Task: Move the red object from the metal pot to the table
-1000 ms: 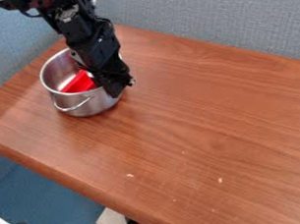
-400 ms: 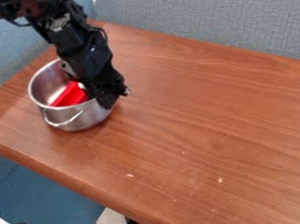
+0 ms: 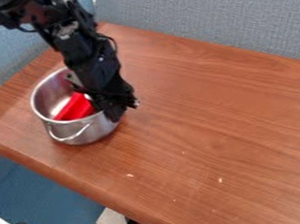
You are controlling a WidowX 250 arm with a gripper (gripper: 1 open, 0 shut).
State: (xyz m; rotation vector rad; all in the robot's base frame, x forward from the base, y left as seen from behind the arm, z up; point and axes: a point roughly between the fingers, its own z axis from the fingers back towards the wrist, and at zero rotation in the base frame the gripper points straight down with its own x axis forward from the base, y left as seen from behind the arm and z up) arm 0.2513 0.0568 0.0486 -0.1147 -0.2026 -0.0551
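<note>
The bright red flat plastic piece lies inside the small shiny steel pot at nine o'clock on the reddish-brown wooden table. The black claw is clamped at the pot's three-o'clock rim, apparently gripping the wall, so lifting risks dragging or tipping the pot.

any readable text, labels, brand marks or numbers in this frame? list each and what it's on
None readable.
No print shows on the metal pot, the red object, the gripper or the table.
The table's pale specks are marks, not characters.
</note>
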